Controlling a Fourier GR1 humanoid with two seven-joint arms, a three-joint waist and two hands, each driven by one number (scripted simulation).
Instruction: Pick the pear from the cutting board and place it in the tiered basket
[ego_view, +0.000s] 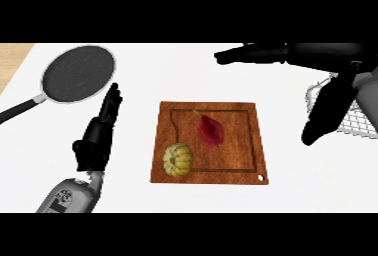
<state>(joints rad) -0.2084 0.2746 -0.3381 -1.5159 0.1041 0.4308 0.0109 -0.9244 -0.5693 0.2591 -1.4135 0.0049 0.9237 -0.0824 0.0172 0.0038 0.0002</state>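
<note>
A dark red pear (211, 131) with a thin stem lies on its side in the middle of the wooden cutting board (247, 172). The wire tiered basket (357, 121) stands at the right edge, partly hidden by my right hand. My right hand (319, 55) hovers at the upper right, above the basket and away from the pear. It is open, with its fingers (323, 112) spread and nothing in it. My left hand (98, 135) rests open to the left of the board, fingers up.
A small yellow-green ribbed squash (178, 159) sits on the board's near left corner, close to the pear. A black frying pan (78, 74) with a long handle lies at the far left. A wooden surface (13, 57) shows at the top left corner.
</note>
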